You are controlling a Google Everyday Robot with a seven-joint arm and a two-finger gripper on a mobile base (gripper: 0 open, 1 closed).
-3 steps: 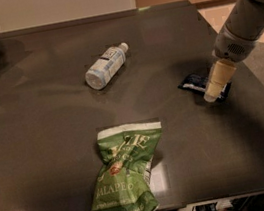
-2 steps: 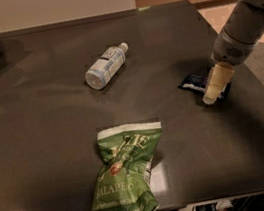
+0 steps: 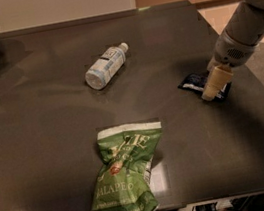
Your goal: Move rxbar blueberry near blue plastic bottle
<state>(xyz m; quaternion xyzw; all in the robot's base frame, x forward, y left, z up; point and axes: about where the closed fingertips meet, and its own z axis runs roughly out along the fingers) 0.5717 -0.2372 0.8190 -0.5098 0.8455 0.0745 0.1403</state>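
The rxbar blueberry lies flat at the right side of the dark surface, well apart from the blue plastic bottle, which lies on its side nearer the middle. The bar looks light, thin and slick-wrapped, so it would likely slide if nudged; a hold across its narrow width seems best. The pincer sits over the bar's right end, hiding it, and whether it is open or gripping cannot be told.
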